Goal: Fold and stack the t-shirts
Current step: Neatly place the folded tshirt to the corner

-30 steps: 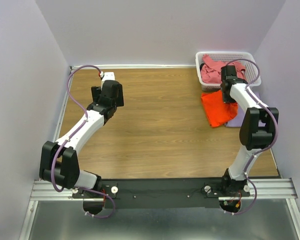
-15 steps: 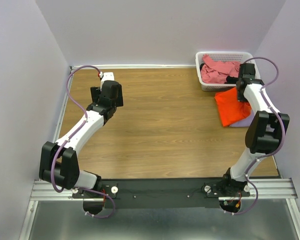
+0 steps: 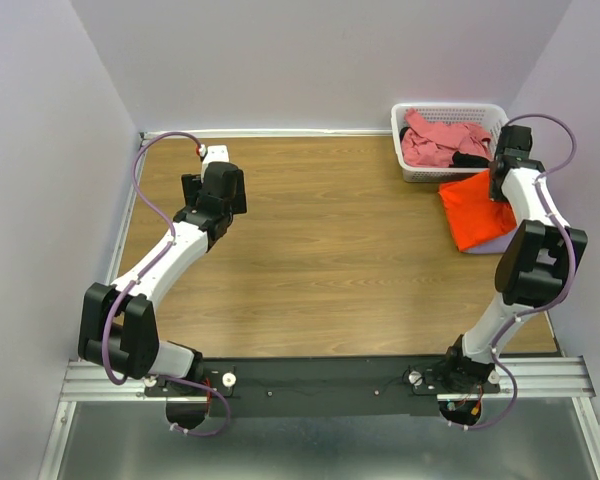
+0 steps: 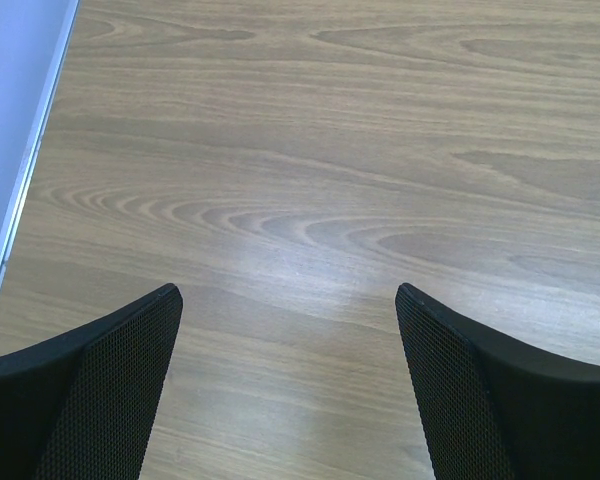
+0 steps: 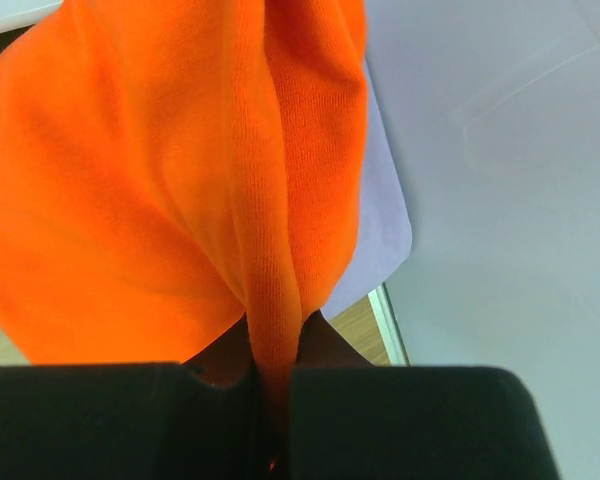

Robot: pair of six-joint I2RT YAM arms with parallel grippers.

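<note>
- The right gripper is pinched nearly shut on a vertical fold of the bright orange t-shirt. The cloth fans out and upward from between the two black fingers in the right wrist view.
- From above, the orange t-shirt lies bunched at the far right of the wooden table, just near of the white lattice basket. The right arm's wrist reaches over its right edge.
- A pale lavender t-shirt lies under the orange one. Only a strip of it shows along the orange shirt's near and right side. In the wrist view the same lavender cloth peeks out to the right of the orange folds, with a sliver of table beside it.
- The dusty pink t-shirt sits crumpled inside the basket in the far right corner. A bit of black cloth lies at the basket's near right, touching the pink shirt.
- The left gripper is spread wide and grips nothing. Its two mesh-faced fingers frame a stretch of wood grain in the left wrist view.
- From above, the left arm stretches to the far left part of the table, well apart from all the shirts and the basket.
</note>
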